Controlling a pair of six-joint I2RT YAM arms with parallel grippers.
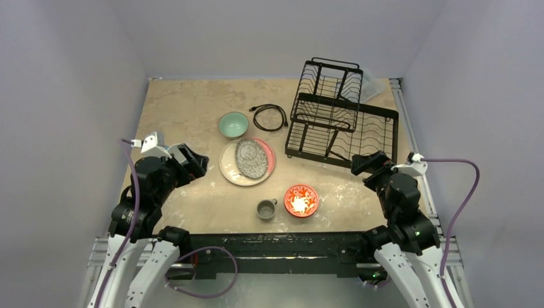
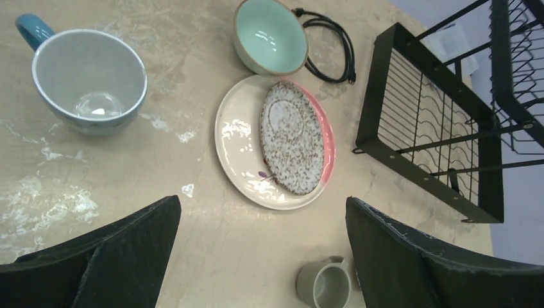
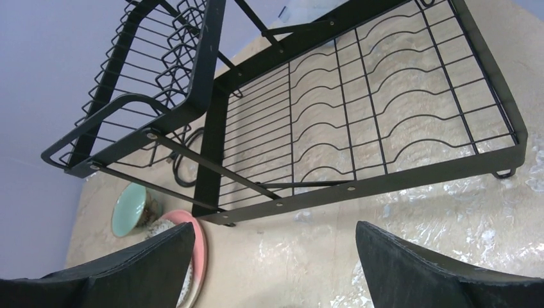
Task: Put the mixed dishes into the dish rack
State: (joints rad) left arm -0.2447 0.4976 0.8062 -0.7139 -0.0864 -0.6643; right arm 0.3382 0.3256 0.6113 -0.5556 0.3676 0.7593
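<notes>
– Both your jaws gape fully, holding nothing: left gripper [image 1: 190, 160] near the table's left edge, right gripper [image 1: 364, 163] just before the dish rack [image 1: 340, 122], which stands unloaded at the far right corner.
– And the dishes?
– Mid-table, a cream-and-pink plate [image 1: 229, 169] carries the speckled oval dish [image 1: 251, 158]; teal bowl [image 1: 233, 124] beyond; blue cup [image 2: 90, 77] beside your left gripper; red-orange bowl [image 1: 301, 200] and grey mug [image 1: 265, 209] by the near edge. Lift the plate first and the oval dish may slide off.

The dish rack [image 3: 385, 184] is matt black wire. The plate [image 2: 238, 142] and teal bowl [image 2: 269, 33] shine with glossy glaze; the oval dish [image 2: 292, 138] is speckled. The worktop [image 2: 192, 250] looks stone-like and blotchy. My left gripper [image 2: 263, 202] has matt, grainy fingers [image 2: 128, 256].
</notes>
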